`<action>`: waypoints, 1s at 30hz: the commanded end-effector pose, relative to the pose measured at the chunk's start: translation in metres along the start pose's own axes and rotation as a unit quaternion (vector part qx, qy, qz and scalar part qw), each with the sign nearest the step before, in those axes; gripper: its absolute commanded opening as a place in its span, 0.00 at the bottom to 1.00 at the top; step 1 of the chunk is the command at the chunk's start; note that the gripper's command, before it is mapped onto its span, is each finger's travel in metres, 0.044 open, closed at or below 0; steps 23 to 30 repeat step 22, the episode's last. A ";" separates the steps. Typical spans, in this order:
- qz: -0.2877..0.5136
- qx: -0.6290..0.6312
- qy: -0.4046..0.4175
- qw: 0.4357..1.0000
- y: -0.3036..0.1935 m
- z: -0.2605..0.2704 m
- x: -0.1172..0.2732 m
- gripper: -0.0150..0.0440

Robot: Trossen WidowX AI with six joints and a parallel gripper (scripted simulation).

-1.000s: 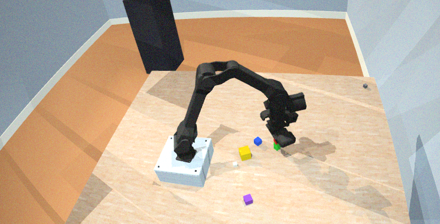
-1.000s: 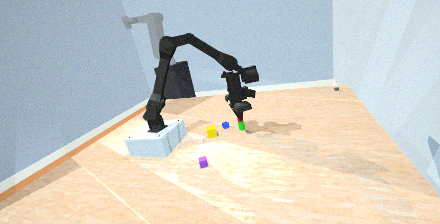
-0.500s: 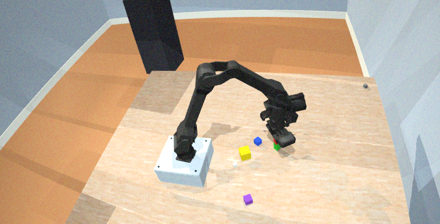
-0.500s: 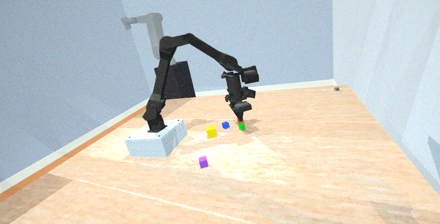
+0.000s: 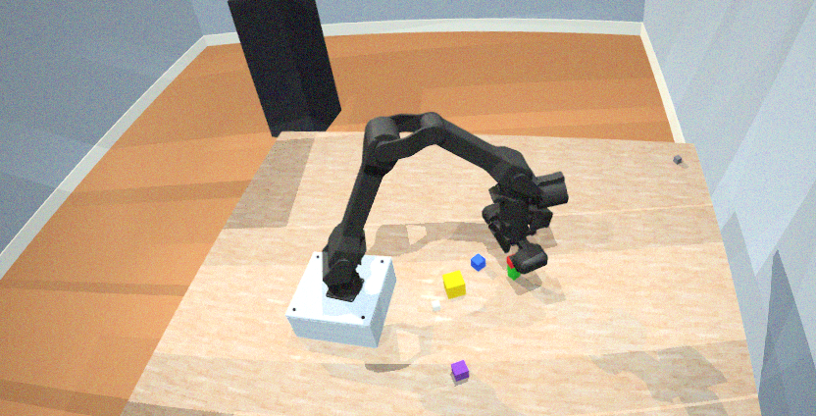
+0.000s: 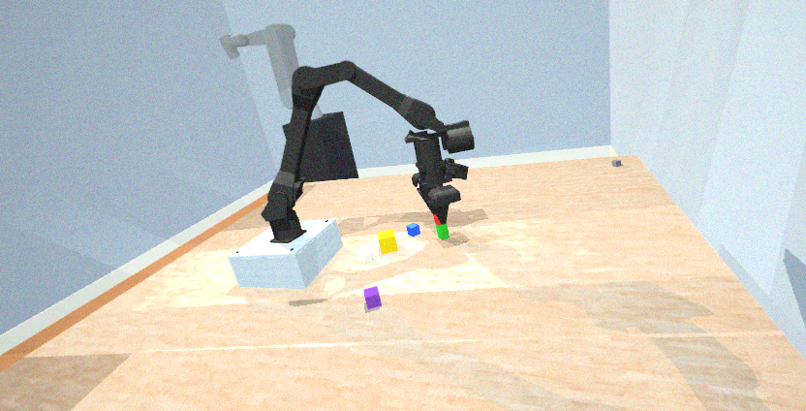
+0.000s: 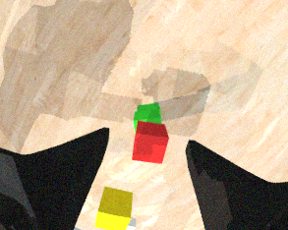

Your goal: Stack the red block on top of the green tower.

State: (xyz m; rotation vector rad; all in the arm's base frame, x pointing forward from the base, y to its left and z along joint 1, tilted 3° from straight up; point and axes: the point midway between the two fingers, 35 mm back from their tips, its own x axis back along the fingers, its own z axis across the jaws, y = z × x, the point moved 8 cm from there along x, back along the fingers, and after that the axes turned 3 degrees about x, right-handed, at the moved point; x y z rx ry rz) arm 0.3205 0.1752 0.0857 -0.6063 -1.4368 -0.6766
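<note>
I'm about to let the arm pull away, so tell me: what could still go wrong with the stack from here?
1. The open hand straddles the red block, one finger on each side. A sideways or tilted retreat could clip it.
2. In the wrist view the red block looks offset from the green block beneath, so it may sit off-centre and slip.
3. The blue block and yellow block lie toward the base, so a low retreat could hit them.
</note>
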 end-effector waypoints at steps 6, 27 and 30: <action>0.000 0.000 0.000 1.000 0.000 0.000 0.000 1.00; 0.000 0.000 0.000 1.000 0.000 0.000 0.000 1.00; 0.000 0.000 0.000 1.000 0.000 0.000 0.000 1.00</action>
